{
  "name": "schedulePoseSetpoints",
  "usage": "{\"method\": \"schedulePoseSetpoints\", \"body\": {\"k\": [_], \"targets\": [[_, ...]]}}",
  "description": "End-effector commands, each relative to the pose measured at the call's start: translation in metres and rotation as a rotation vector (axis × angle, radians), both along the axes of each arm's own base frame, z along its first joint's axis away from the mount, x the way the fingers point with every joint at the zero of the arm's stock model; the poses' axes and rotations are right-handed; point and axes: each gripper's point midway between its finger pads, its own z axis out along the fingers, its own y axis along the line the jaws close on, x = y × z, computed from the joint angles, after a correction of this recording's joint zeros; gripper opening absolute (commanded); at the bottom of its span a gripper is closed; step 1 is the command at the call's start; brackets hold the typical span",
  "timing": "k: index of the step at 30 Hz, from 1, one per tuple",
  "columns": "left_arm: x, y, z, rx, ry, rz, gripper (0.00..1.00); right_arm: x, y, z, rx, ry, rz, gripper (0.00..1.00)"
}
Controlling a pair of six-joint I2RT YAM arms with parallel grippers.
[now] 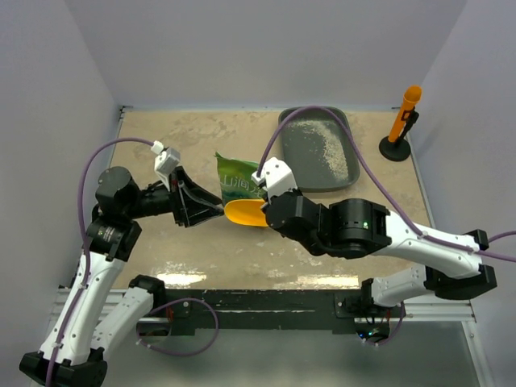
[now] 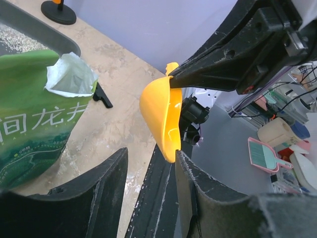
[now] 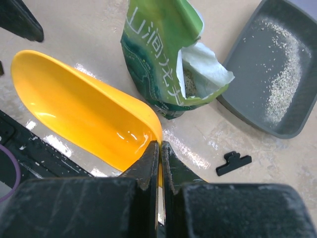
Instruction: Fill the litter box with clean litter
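Observation:
The dark grey litter box (image 1: 300, 165) lies at the back right with a thin streak of pale clean litter (image 1: 330, 141) in it; it also shows in the right wrist view (image 3: 247, 64). The green bag (image 1: 238, 184) stands open beside it, with granules visible inside its torn mouth (image 3: 188, 79). My right gripper (image 3: 160, 144) is shut on the rear rim of an empty yellow scoop (image 3: 84, 114), held in front of the bag. My left gripper (image 2: 151, 153) is open, and the scoop's front edge (image 2: 161, 116) sits against its right finger.
A small black clip (image 3: 234, 163) lies on the beige tabletop to the right of the bag. An orange-handled tool on a black base (image 1: 401, 121) stands at the back right corner. White walls close in the table on three sides.

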Motion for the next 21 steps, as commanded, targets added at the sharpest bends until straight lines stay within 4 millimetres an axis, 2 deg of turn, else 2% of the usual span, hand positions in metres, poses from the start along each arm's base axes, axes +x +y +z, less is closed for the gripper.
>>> {"method": "schedulePoseSetpoints", "body": {"k": [1,9,14,21], "targets": [[0.000,-0.002,-0.002,-0.005,0.052,-0.003,0.47,0.009,0.014,0.021,0.019,-0.061,-0.005,0.00],[0.000,-0.002,-0.004,0.002,0.053,-0.005,0.47,0.014,0.037,0.026,0.028,-0.071,0.015,0.00],[0.004,0.000,-0.014,0.031,0.062,0.008,0.38,0.014,0.045,0.032,0.044,-0.068,0.026,0.00],[0.009,0.002,-0.020,0.057,0.053,0.035,0.33,0.013,0.058,0.030,0.045,-0.056,0.049,0.00]]}}
